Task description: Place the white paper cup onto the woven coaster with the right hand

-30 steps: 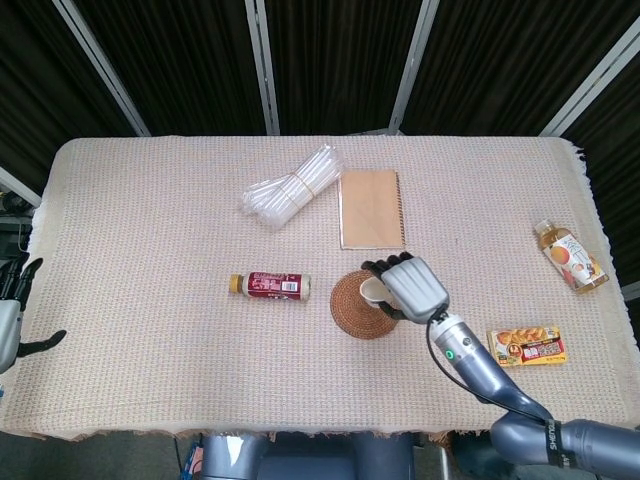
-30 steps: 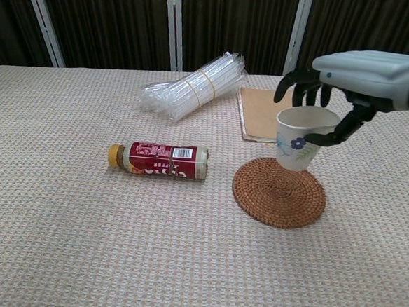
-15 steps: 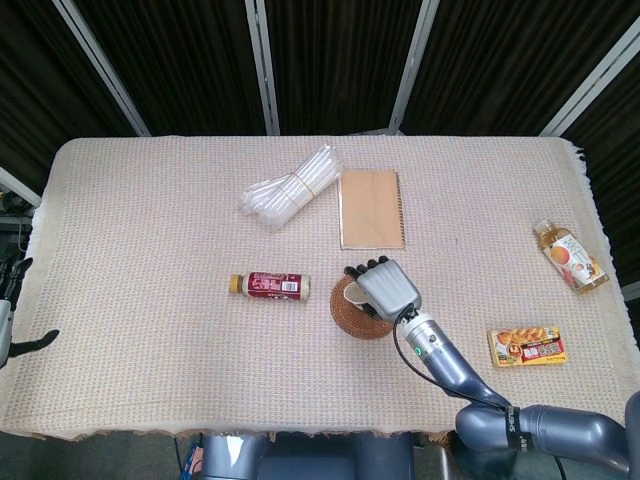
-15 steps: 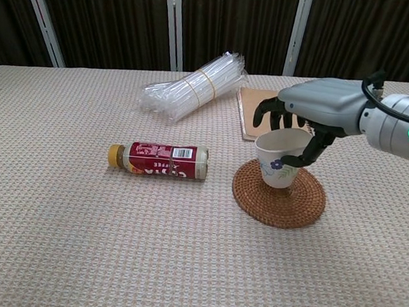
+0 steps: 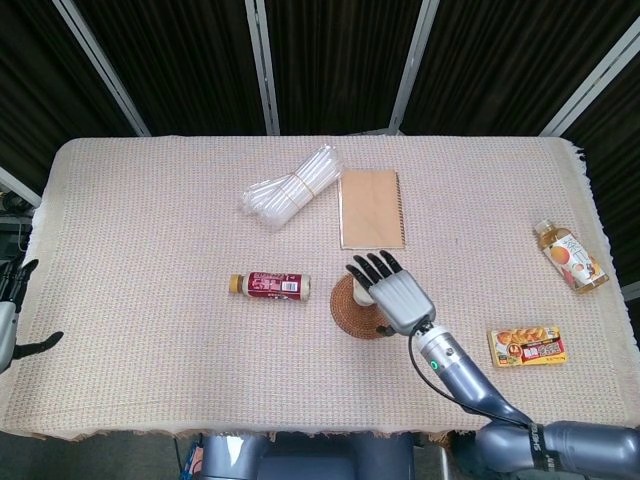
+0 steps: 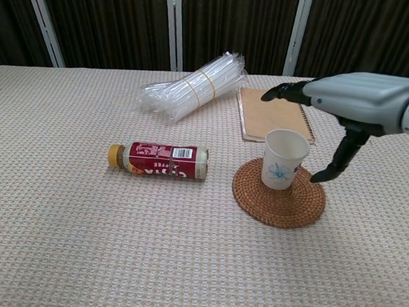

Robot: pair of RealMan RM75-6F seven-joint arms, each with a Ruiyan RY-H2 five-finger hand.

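- white paper cup (image 6: pixel 284 159) upright on woven coaster (image 6: pixel 279 194); looks light, thin-walled, crushable; grip mid-wall gently
- right hand (image 6: pixel 348 100) above cup, fingers spread, holding nothing

Two bottles (image 5: pixel 268 285) (image 5: pixel 570 256), one cup (image 6: pixel 284 159)

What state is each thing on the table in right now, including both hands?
white paper cup: upright on the coaster, released
woven coaster: flat under the cup
right hand: open above the cup
left hand: at table edge, holding nothing
coffee bottle: lying on its side
notebook: closed, flat
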